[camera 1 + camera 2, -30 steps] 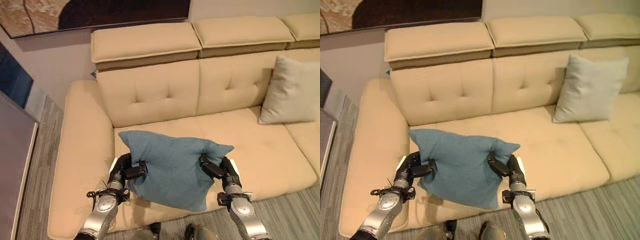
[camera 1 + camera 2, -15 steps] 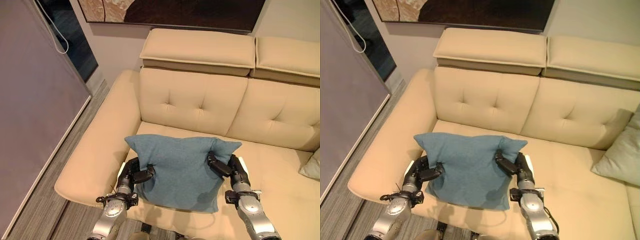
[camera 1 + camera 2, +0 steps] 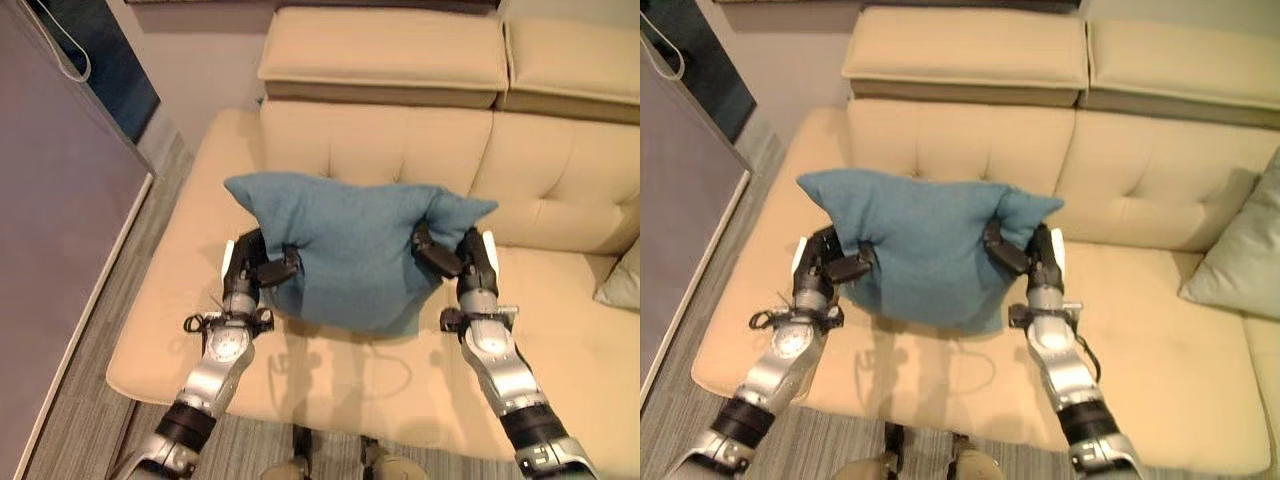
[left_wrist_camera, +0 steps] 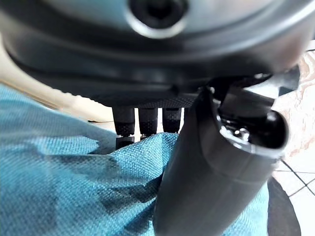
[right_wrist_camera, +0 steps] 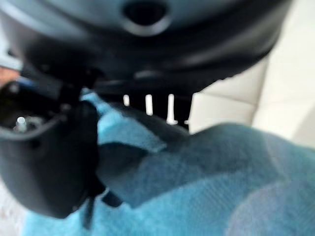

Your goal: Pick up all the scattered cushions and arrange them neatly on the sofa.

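Since the earlier frame, the blue cushion (image 3: 350, 245) is carried higher, nearer the sofa (image 3: 400, 160) backrest, above the seat. It is pinched at its sides by the left hand (image 3: 262, 268) and right hand (image 3: 452, 258). A slack pinch could let it drop forward.

1. The cushion (image 3: 355, 245) hung between the left hand (image 3: 252, 272) and the right hand (image 3: 458, 258), each pinching one side.
2. It was above the sofa (image 3: 560, 340) seat, before the backrest.
3. A second cushion (image 3: 1240, 255) leaned on the sofa, far right.
4. Floor (image 3: 80, 330) lay left of the sofa.
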Tool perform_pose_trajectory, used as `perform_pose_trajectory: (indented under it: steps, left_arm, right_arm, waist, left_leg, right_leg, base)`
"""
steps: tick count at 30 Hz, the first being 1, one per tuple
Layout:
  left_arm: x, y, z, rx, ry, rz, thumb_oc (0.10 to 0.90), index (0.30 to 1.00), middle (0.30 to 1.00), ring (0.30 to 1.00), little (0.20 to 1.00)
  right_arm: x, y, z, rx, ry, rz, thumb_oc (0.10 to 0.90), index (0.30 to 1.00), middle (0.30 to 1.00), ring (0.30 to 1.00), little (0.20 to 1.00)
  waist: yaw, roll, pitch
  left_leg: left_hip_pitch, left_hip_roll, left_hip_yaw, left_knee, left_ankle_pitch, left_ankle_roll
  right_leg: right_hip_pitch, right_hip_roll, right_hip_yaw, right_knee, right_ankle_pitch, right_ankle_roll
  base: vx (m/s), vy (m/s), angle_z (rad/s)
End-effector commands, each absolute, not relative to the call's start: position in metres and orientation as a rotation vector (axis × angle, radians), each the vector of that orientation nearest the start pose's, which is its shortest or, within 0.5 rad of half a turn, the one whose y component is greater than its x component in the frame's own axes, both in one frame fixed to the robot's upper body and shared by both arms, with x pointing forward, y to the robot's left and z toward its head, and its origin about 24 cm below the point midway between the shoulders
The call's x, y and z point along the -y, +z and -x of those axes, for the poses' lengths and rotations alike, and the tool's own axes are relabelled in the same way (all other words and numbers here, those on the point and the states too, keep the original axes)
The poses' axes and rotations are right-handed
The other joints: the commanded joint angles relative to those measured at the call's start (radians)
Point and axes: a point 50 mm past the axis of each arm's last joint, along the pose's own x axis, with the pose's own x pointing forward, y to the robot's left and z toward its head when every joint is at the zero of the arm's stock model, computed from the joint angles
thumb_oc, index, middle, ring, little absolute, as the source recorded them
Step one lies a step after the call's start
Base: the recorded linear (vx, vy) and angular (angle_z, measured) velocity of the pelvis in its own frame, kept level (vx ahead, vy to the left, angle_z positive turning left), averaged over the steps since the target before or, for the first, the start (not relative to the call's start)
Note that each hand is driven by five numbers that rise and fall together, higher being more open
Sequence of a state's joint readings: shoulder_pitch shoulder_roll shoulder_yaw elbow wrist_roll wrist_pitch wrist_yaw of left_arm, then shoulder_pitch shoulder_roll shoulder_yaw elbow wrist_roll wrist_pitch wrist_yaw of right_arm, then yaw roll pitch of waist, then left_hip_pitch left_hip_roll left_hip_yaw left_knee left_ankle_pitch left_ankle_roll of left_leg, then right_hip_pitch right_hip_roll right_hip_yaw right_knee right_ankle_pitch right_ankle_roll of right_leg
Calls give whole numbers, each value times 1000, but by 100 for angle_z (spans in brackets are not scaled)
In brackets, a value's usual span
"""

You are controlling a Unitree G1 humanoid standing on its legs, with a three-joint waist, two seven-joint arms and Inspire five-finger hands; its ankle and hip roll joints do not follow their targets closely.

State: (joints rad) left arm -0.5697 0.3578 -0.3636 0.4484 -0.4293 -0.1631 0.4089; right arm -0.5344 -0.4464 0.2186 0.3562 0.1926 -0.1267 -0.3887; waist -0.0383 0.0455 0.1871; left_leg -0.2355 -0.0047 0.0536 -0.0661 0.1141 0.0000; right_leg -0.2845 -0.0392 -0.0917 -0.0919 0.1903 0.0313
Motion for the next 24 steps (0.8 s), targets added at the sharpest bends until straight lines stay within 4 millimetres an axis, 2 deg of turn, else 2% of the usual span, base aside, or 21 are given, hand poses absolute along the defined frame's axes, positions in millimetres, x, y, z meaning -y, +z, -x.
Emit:
perform_pose_trajectory:
  steps: [1,2,3,5,10,13,19,20,21,22,24]
  left_arm:
    - [-85,227,-355,694,-121,-26,400,300,300,300,300]
    - [-85,228,-356,698,-121,-26,400,300,300,300,300]
    - [-83,248,-363,740,-92,-45,400,300,300,300,300]
    - [-81,264,-368,769,-72,-61,400,300,300,300,300]
    - [-88,297,-381,805,-19,-129,400,300,300,300,300]
    - [-96,299,-382,803,4,-135,400,300,300,300,300]
    - [-95,275,-383,740,9,-134,405,307,307,307,307]
    - [-94,270,-384,728,4,-141,566,549,549,549,549]
    - [-94,268,-385,718,5,-147,623,634,634,634,634]
    - [-95,262,-386,697,3,-168,800,900,900,900,900]
    - [-101,260,-391,675,26,-233,800,900,900,900,900]
  right_arm:
    - [143,240,-346,795,-91,258,400,300,300,300,300]
    - [143,242,-347,799,-91,258,400,300,300,300,300]
    - [139,265,-351,869,-125,301,400,300,300,300,300]
    - [138,285,-354,921,-163,337,400,300,300,300,300]
    - [132,317,-364,964,-199,384,400,300,300,300,300]
    - [129,315,-368,940,-188,380,400,300,300,300,300]
    - [123,284,-373,854,-168,361,400,300,300,300,300]
    - [123,280,-373,842,-170,366,543,514,514,514,514]
    - [123,277,-374,834,-169,367,579,568,568,568,568]
    - [126,271,-375,815,-176,378,800,900,900,900,900]
    - [133,268,-379,795,-207,407,800,900,900,900,900]
  waist:
    - [12,-34,-69]
    - [11,-33,-70]
    - [6,-32,-67]
    - [0,-32,-63]
    - [-2,-30,-57]
    - [-1,-26,-53]
    - [-3,-22,-25]
    - [-5,-22,-22]
    - [-6,-22,-19]
    - [-7,-22,-17]
    - [-8,-23,-13]
  left_leg:
    - [-41,19,-63,-21,-51,-62]
    - [-46,18,-63,-21,-50,-62]
    - [-74,14,-62,-21,-43,-70]
    - [-108,7,-64,-21,-29,-74]
    - [-156,3,-61,-21,-15,-83]
    - [-169,2,-61,-21,-11,-85]
    - [-190,-3,-61,-21,-6,-87]
    - [-193,-3,-61,-21,-5,-88]
    - [-196,-3,-61,-21,-4,-89]
    - [-203,-3,-62,-21,-2,-90]
    - [-210,0,-61,-21,-4,-92]
  right_leg:
    - [5,-27,-23,5,-113,121]
    - [-1,-27,-23,5,-112,121]
    - [-27,-34,-26,5,-104,121]
    - [-59,-43,-28,5,-93,123]
    - [-109,-51,-24,5,-79,130]
    - [-122,-53,-20,5,-79,131]
    - [-143,-55,-22,5,-77,129]
    - [-146,-55,-22,5,-77,129]
    - [-149,-55,-22,5,-76,128]
    - [-156,-55,-23,5,-74,128]
    - [-162,-55,-23,5,-74,130]
  base:
    - [-71,40,-12]
    - [-48,64,-3]
    - [-31,58,5]
    - [-34,61,4]
    - [7,29,-1]
    - [25,36,-9]
    - [6,9,-2]
    - [0,0,0]
    - [0,0,0]
    - [0,0,0]
    - [-5,-5,2]
